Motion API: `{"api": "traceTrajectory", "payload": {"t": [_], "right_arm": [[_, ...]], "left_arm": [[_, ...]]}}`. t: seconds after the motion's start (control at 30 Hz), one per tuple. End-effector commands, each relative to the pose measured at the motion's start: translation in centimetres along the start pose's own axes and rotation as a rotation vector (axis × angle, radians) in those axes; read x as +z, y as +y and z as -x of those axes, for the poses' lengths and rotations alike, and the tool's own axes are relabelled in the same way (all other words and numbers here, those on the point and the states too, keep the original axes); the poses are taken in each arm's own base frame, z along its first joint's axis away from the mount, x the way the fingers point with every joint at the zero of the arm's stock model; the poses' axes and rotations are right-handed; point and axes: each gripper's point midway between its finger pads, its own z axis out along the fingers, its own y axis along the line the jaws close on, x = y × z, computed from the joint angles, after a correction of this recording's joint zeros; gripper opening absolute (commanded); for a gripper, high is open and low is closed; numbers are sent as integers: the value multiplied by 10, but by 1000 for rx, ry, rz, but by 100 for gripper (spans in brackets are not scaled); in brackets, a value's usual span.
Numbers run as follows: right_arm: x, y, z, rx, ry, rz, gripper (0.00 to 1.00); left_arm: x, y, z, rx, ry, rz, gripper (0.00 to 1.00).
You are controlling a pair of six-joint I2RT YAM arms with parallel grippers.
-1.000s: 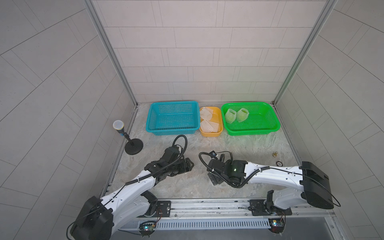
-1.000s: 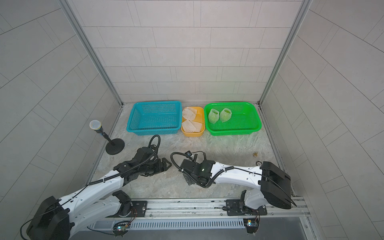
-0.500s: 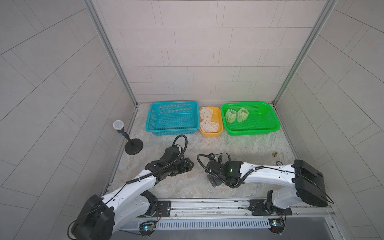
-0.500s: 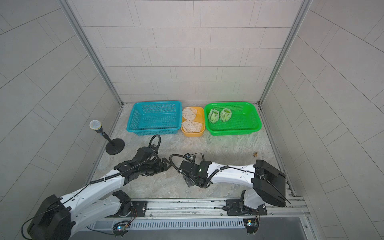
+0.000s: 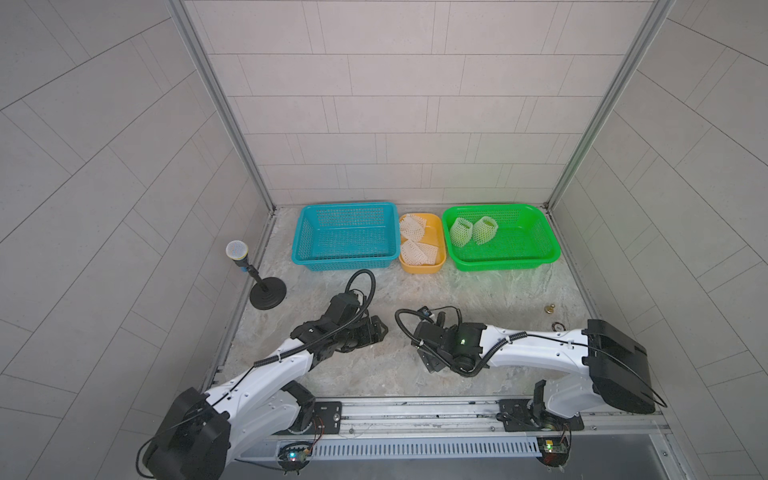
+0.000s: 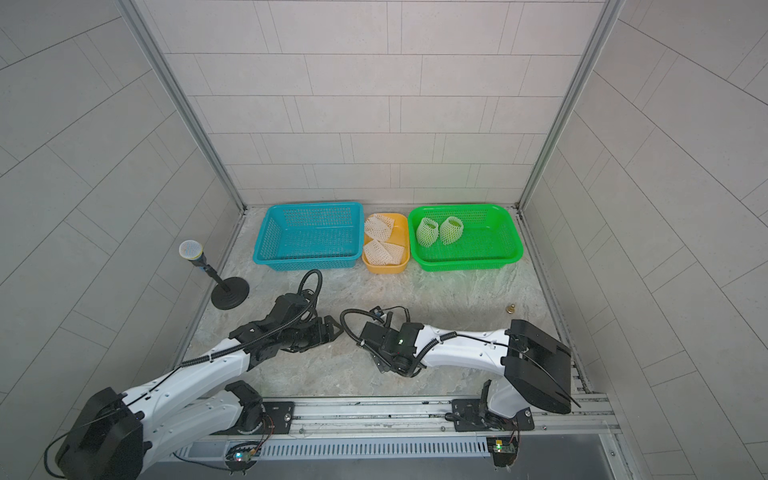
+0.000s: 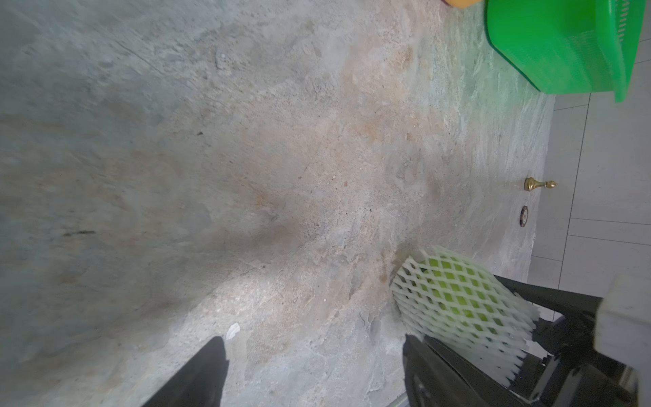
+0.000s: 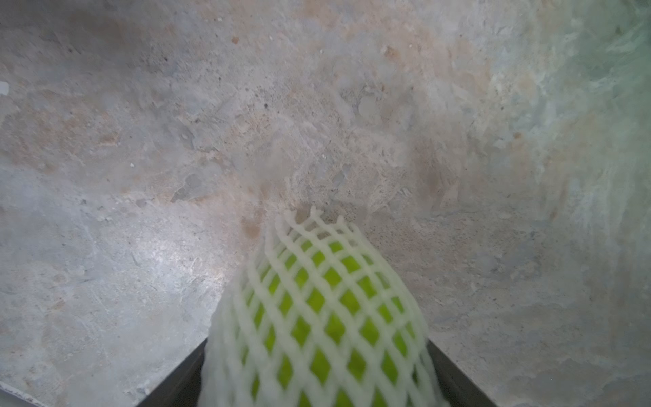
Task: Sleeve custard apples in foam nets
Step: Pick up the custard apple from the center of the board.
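Fingers [image 7: 208, 373] of the left gripper [image 7: 312, 341] stand apart, with only bare marble tabletop [image 7: 281, 176] between them. Fingers [image 8: 176, 384] of the right gripper [image 8: 317, 341] clamp both sides of a custard apple [image 8: 318, 303] already sleeved in its foam net [image 8: 306, 229]. It is held low near the front of the table, and we cannot tell whether the net touches the surface. In both top views the right wrist hides this fruit.

We count three custard apples: the held one, plus a second netted apple [image 5: 461, 232] and a third netted apple [image 5: 484, 229] just beside each other in the green basket [image 5: 536, 258]. At least two loose nets [image 5: 417, 252] lie in the orange tray [image 5: 422, 269], which sits between the green basket and one blue basket [image 5: 340, 262]. One microphone [image 5: 237, 251] and one brass knob [image 5: 550, 308] stand apart from these.

Compared with a second earlier, the right arm's black elbow housing [image 5: 615, 365] lies nearer the left arm. The left arm and the basket contents are unchanged.
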Motion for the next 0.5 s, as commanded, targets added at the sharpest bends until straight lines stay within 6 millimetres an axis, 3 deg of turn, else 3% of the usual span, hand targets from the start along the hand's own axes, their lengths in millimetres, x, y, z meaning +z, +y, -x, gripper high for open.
{"api": "traceTrajectory", "payload": {"t": [0.0, 0.47], "right_arm": [[17, -8, -21, -14, 69, -34, 84], [24, -7, -26, -5, 86, -14, 86]], "left_arm": [[1, 2, 1, -8, -3, 1, 82], [2, 2, 0, -11, 5, 0, 82]]}}
